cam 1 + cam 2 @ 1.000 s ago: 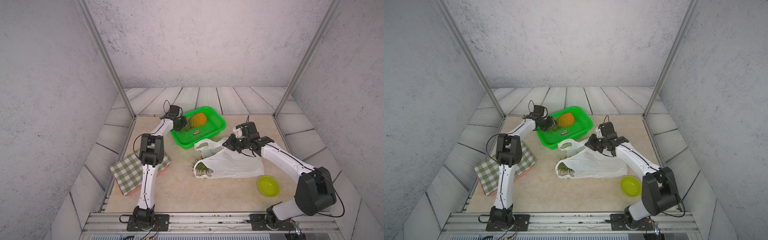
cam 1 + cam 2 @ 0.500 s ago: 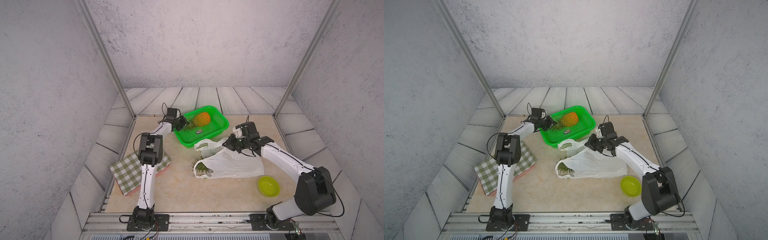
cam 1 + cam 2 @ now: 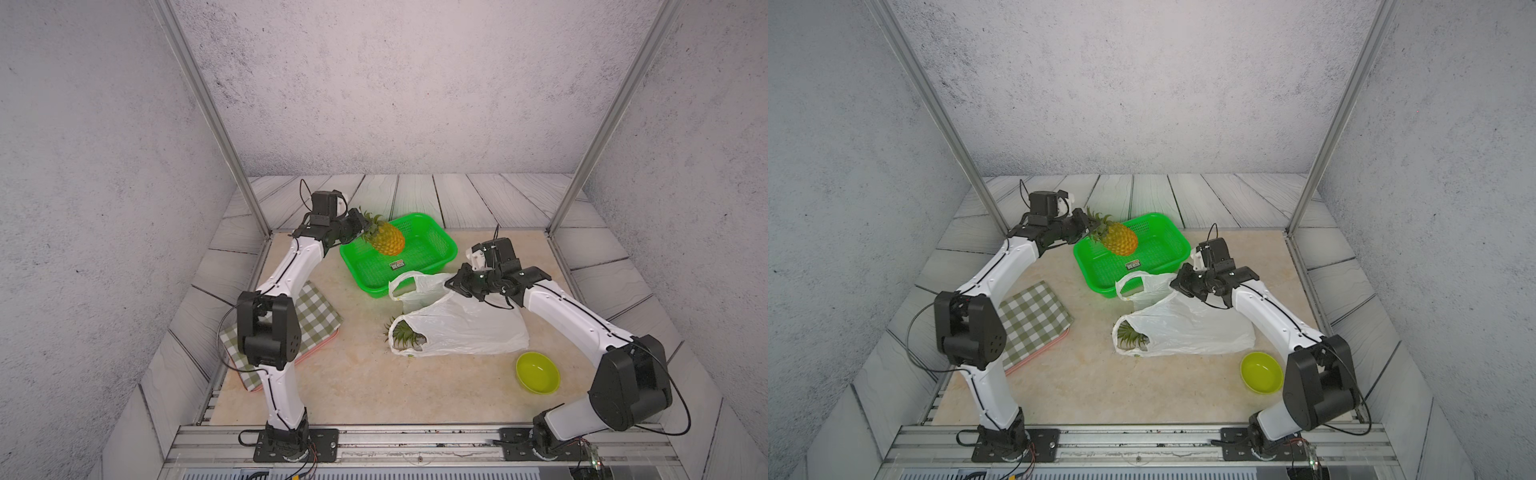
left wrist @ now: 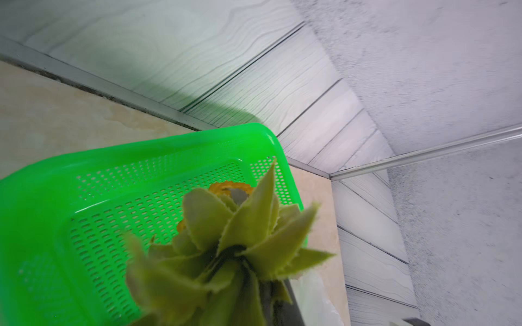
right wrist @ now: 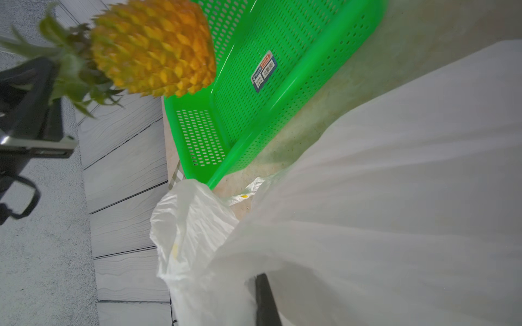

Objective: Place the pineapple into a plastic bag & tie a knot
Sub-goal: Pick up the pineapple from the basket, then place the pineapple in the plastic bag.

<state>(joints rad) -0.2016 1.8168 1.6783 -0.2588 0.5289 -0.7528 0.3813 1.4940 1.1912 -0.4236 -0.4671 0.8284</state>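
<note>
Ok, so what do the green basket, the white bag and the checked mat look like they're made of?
Green basket: rigid moulded plastic, glossy; even rows of holes and a shine along the rim.
Plastic bag: thin film, translucent, slightly shiny; it crumples into fine creases.
Checked mat: probably woven cloth, matte; a printed sheet can't be ruled out.

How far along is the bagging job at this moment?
Done: the left gripper grips the pineapple by its crown, lifted above the green basket. In hand: the right gripper pinches the plastic bag, which lies on the table. Left: pineapple into the bag, then tying its loose handles.
</note>
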